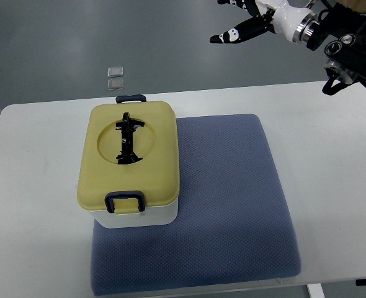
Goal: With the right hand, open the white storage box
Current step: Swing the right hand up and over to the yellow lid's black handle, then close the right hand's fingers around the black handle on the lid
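A white storage box [133, 217] with a yellow lid [152, 161] stands on the left part of a blue mat [232, 198]. The lid is down, with a black handle [126, 138] folded into its round recess. A dark latch [124, 200] sits at the near edge and another latch [130, 98] at the far edge. My right hand [245, 28] hangs high at the top right, well away from the box, its black-tipped fingers [229, 35] stretched out and holding nothing.
The mat lies on a white table [34, 186] whose far edge runs along the grey floor. Two small clear squares [115, 77] lie on the floor behind the box. The right arm's black wrist [350, 43] fills the top right corner.
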Action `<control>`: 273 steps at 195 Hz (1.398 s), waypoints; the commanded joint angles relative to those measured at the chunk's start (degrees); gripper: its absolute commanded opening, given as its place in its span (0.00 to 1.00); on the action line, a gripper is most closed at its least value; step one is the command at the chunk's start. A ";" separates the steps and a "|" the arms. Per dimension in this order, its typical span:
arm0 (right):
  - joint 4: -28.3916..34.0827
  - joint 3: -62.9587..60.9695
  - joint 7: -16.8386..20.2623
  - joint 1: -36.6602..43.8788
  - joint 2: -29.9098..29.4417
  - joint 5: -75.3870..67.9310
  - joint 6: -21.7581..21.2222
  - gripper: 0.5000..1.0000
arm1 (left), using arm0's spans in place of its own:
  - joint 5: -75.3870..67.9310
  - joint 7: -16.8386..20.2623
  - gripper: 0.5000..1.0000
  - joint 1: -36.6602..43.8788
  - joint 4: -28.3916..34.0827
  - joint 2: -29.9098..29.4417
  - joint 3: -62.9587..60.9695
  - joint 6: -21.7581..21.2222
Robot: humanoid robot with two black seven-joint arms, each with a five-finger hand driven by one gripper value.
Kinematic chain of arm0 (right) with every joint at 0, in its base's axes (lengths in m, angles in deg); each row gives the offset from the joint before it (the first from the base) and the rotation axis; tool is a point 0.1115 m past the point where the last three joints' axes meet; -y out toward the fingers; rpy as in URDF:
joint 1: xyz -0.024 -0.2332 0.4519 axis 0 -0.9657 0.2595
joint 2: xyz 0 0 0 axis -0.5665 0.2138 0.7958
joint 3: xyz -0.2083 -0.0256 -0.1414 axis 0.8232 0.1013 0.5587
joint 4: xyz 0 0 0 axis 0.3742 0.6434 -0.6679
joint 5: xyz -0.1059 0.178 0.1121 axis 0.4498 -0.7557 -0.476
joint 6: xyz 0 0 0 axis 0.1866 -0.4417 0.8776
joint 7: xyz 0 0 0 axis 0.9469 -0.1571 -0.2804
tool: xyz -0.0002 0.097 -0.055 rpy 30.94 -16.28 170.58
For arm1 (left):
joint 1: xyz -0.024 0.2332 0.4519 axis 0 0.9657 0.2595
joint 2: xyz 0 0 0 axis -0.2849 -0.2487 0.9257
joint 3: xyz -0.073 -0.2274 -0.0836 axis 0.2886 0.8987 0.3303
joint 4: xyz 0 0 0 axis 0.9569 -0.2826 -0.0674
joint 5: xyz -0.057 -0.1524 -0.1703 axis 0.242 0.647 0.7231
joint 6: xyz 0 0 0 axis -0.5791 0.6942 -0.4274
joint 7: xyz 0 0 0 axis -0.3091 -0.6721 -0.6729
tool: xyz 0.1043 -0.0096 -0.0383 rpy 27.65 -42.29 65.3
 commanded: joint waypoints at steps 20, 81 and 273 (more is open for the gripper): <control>8.79 6.84 -0.93 9.04 0.20 13.21 -0.71 0.86 | 0.00 -0.01 1.00 -0.01 0.00 0.00 0.00 0.00; 11.43 11.50 -2.08 18.71 -7.97 23.23 -8.45 0.86 | 0.00 -0.01 1.00 -0.01 0.00 0.00 0.00 0.00; 13.10 15.20 0.12 20.12 -16.24 37.65 -10.65 0.74 | 0.00 -0.01 1.00 -0.01 0.00 0.00 0.00 0.00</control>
